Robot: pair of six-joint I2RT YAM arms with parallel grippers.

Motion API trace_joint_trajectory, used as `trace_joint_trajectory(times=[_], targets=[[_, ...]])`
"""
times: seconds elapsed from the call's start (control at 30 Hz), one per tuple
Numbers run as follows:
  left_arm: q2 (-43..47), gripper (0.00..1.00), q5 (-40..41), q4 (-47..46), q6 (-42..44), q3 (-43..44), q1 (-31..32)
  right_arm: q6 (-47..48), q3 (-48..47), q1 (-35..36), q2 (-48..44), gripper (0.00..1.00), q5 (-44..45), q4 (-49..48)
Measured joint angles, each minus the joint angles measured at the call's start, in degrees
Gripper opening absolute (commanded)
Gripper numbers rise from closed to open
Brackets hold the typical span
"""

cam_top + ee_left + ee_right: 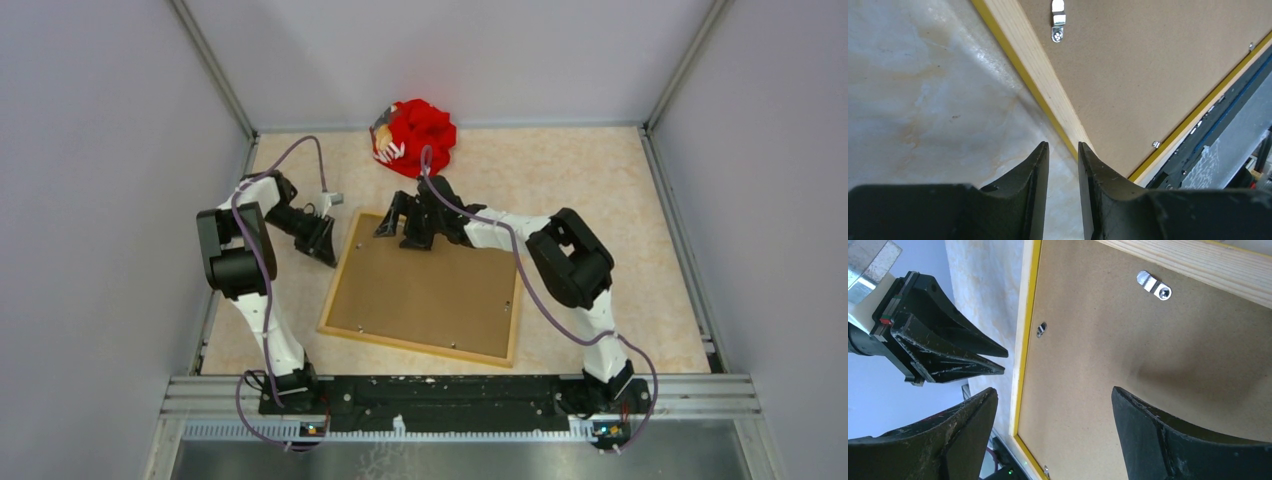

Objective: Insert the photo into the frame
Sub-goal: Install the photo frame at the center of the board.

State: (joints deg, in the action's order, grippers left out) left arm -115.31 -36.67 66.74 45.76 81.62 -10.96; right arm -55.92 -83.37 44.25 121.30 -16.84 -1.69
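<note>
The frame (418,345) lies face down on the table, with its light wood reverse (1033,65) and a thin yellow edge showing. A plain brown backing board (430,290) fills it, with small metal clips (1058,22) at its rim. The photo is hidden. My left gripper (325,250) hovers just outside the frame's left side. Its jaws (1063,145) stand a narrow gap apart with nothing between them. My right gripper (402,228) is wide open over the frame's far edge, above the board (1123,340), and holds nothing.
A crumpled red cloth item (415,135) lies at the back of the table near the wall. Grey walls close in both sides. The metal rail (460,395) carrying both arm bases runs along the near edge.
</note>
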Motion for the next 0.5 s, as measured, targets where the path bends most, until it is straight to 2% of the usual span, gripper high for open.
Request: trace_joint_trajectory(times=[0.1, 0.33, 0.5], targets=[[0.0, 0.38, -1.4, 0.8, 0.1, 0.0, 0.0, -0.8, 0.0, 0.3, 0.5, 0.83, -0.3, -1.0], [-0.3, 0.36, -2.1, 0.7, -0.7, 0.0, 0.4, -2.5, -4.2, 2.3, 5.1, 0.80, -0.8, -1.9], [-1.7, 0.33, -2.1, -0.6, -1.6, 0.0, 0.9, -4.3, -5.7, 3.4, 6.4, 0.72, -1.1, -2.8]])
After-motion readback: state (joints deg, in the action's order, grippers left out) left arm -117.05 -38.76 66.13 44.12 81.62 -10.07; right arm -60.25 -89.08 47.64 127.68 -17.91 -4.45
